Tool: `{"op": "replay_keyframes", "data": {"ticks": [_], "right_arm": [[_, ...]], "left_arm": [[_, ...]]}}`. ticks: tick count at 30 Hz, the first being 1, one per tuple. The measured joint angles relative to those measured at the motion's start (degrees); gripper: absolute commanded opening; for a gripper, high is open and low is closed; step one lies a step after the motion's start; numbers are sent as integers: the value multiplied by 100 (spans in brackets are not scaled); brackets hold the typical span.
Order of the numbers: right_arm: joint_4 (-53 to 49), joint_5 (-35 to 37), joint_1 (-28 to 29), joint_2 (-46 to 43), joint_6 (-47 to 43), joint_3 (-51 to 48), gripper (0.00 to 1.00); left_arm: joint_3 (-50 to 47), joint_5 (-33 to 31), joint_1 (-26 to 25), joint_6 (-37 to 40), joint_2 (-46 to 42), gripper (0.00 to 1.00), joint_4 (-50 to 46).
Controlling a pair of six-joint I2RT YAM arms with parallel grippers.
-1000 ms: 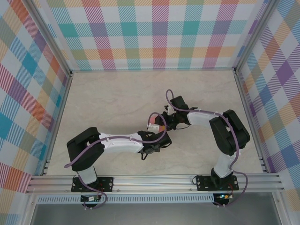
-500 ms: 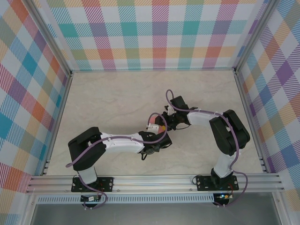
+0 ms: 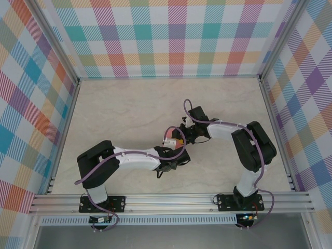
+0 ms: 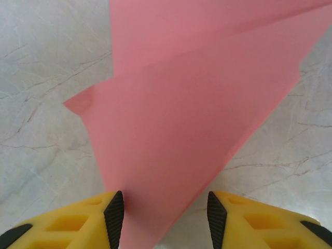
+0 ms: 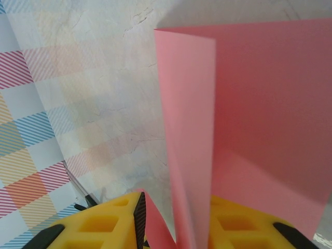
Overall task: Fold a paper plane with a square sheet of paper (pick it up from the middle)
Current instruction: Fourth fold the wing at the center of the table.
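Well, in the left wrist view the thin salmon-pink creased sheet of paper point(image 4: 176, 119) spreads over the pale marbled tabletop point(image 4: 41, 78) and narrows toward 6 o'clock. There its tip sits between the yellow fingers point(image 4: 78, 223) of the left gripper point(image 4: 162, 210), spread apart with a gap at 6 o'clock. In the right wrist view a fold stands upright inside the right gripper point(image 5: 176, 218); pinched or not, I cannot tell. From above, both arms meet mid-table

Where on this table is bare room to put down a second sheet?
The far strip of table along the back wall is bare, also the patch between left wall and left arm. The middle is crowded: left claw and right claw meet at the pink paper.
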Motion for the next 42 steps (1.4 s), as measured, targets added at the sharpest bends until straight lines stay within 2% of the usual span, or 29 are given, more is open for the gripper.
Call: {"op": "replay_keyframes", "data": {"ticks": [13,26,42], "right_arm": [[0,-22,0,57,0,0,30],[0,-22,0,57,0,2,29],[-2,-20,0,57,0,7,29]], "left_arm": [[0,-210,0,7,2,40,-33],[0,-251,0,9,63,40,-52],[-13,-245,0,13,94,21,-4]]}}
